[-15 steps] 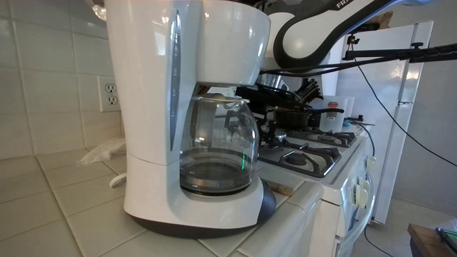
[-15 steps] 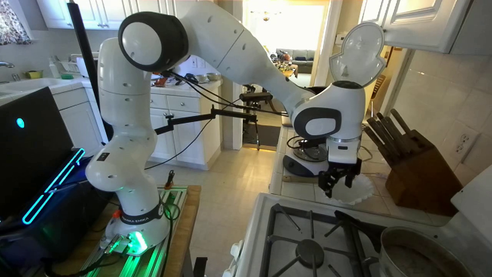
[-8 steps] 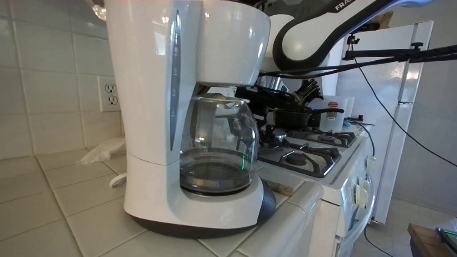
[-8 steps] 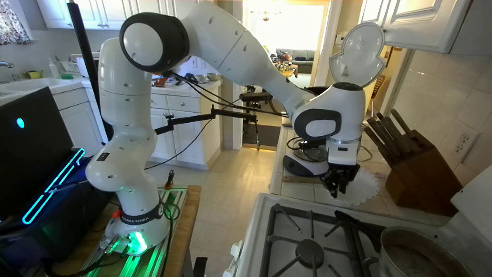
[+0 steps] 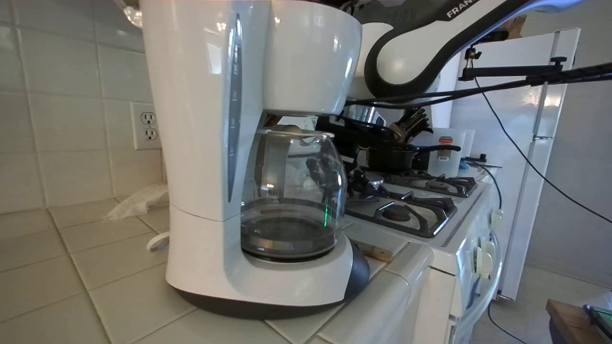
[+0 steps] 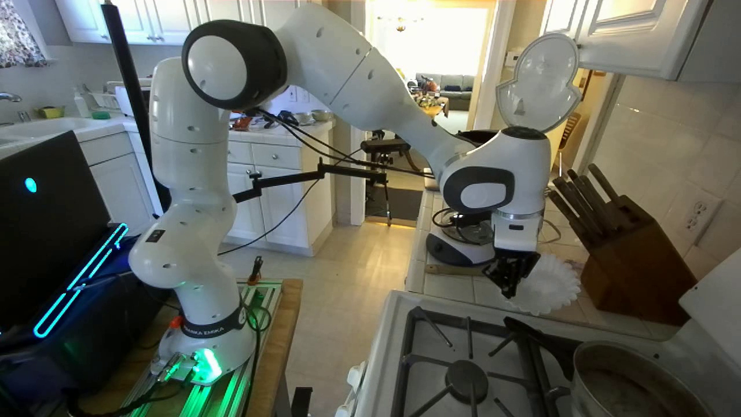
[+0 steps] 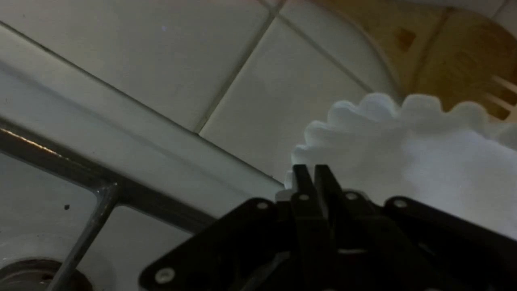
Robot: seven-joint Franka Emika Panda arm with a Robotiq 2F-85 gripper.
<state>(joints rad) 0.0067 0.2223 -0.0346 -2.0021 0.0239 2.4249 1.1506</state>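
Observation:
In the wrist view my gripper [image 7: 310,169] has its black fingers drawn together with only a thin gap between the tips. They overlap the left rim of a white scalloped paper coffee filter [image 7: 440,169] on the tiles. I see no paper clearly pinched; contact with the rim cannot be told. An exterior view has the gripper [image 6: 509,289] pointing down just left of the filter [image 6: 550,286]. Behind the wrist stands the white coffee maker [image 6: 477,255], its lid [image 6: 538,87] raised. Its glass carafe [image 5: 296,215] sits on the base, with the dark gripper showing through it.
A wooden knife block [image 6: 637,266] stands right of the filter. In front lies the stove with a burner grate [image 6: 466,379], a pot [image 6: 631,382] and a black handle [image 6: 544,344]. A brown patterned thing [image 7: 464,52] lies beyond the filter. Cables [image 6: 347,156] hang along the arm.
My gripper's fingers have come together from a wide stance. The filter has shifted right, away from the fingers, and spreads flatter on the counter. The wrist has sunk slightly.

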